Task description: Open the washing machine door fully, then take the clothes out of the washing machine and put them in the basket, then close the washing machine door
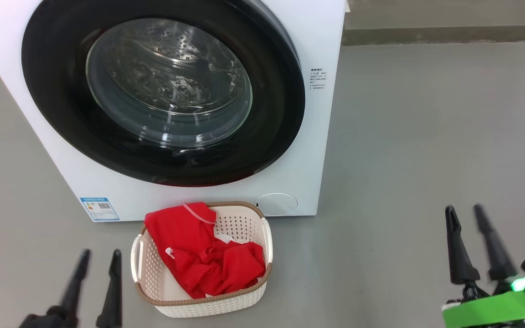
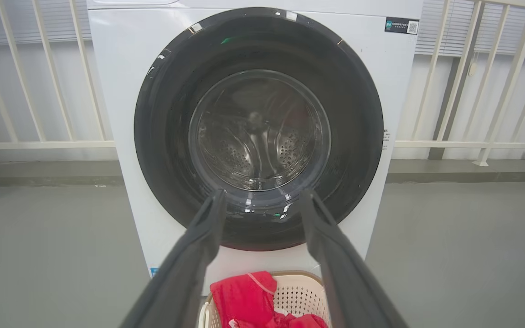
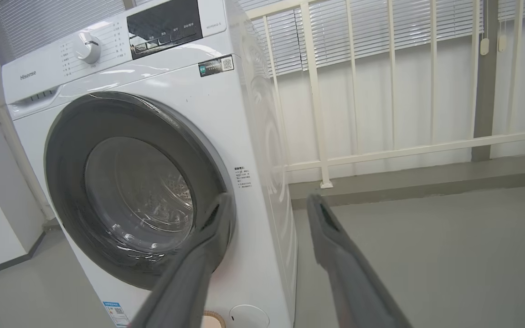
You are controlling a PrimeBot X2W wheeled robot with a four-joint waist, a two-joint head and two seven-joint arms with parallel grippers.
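Note:
The washing machine [image 1: 290,182] stands on the floor with its black-rimmed round door [image 1: 162,86] shut flat against the front; bare steel drum shows through the glass. Red clothes [image 1: 203,255] with white trim lie in the cream basket [image 1: 244,218] right below the door. My left gripper [image 1: 100,256] is open at the lower left, beside the basket, nothing between its fingers. My right gripper [image 1: 465,212] is open at the lower right, well clear of the machine. The left wrist view has the door [image 2: 258,127] and the clothes [image 2: 244,296]; the right wrist view has the door [image 3: 130,191] at an angle.
Grey floor surrounds the machine. A white railing [image 3: 317,114] with blinds behind it runs along the back wall past a low step [image 3: 426,177]. A green-taped part [image 1: 490,310] sits on my right wrist. Open floor lies to the right of the machine.

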